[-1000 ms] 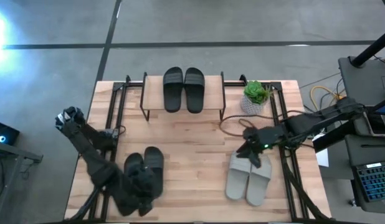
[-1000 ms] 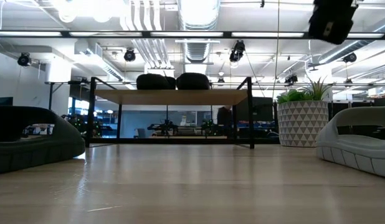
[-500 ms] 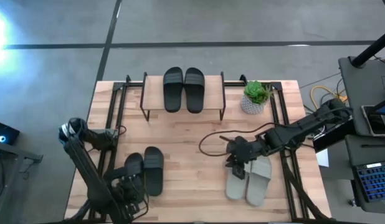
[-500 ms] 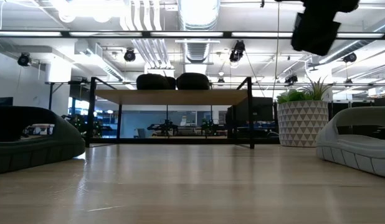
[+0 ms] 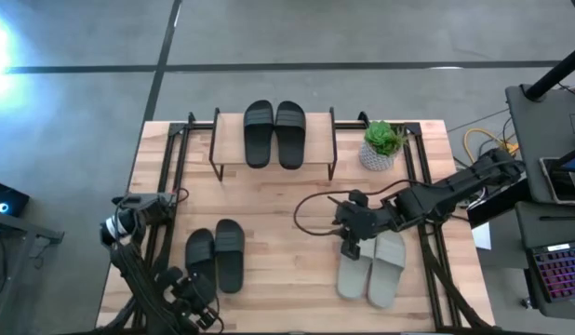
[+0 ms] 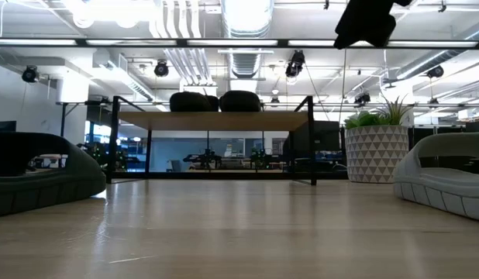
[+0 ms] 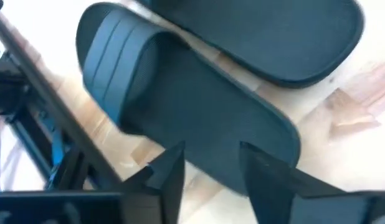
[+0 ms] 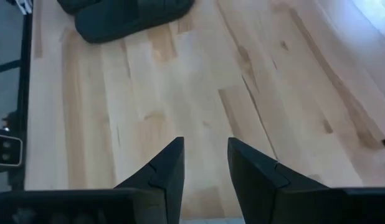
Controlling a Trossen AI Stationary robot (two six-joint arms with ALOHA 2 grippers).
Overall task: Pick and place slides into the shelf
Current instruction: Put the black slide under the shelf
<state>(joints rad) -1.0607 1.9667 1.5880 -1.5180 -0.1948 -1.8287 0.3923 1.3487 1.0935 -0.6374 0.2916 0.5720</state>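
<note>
Two black slides (image 5: 274, 133) lie soles down on the shelf's top board (image 5: 230, 140) at the table's far side; the low view shows the shelf (image 6: 212, 121) too. A second black pair (image 5: 216, 258) lies on the table at the near left. My left gripper (image 7: 211, 177) is open, pointing steeply down over the heel end of the left slide (image 7: 199, 118) of that pair. It shows in the high view (image 5: 196, 288) at the near edge. A pale grey-green pair (image 5: 371, 270) lies at the near right. My right gripper (image 8: 205, 158) is open over bare wood, and stands just left of that pair's toes (image 5: 351, 240).
A potted plant (image 5: 381, 147) stands right of the shelf. A dark brown cable (image 5: 311, 212) loops over the table's middle. Black metal rails (image 5: 171, 177) run along both sides of the table. Bare wood lies between the two pairs on the table.
My left gripper has gone down and toward the table's left edge, tipping steeply downward, and the black pair it covered now shows. My right gripper has gone toward the table's left, from over the grey-green pair's toe end to just left of it.
</note>
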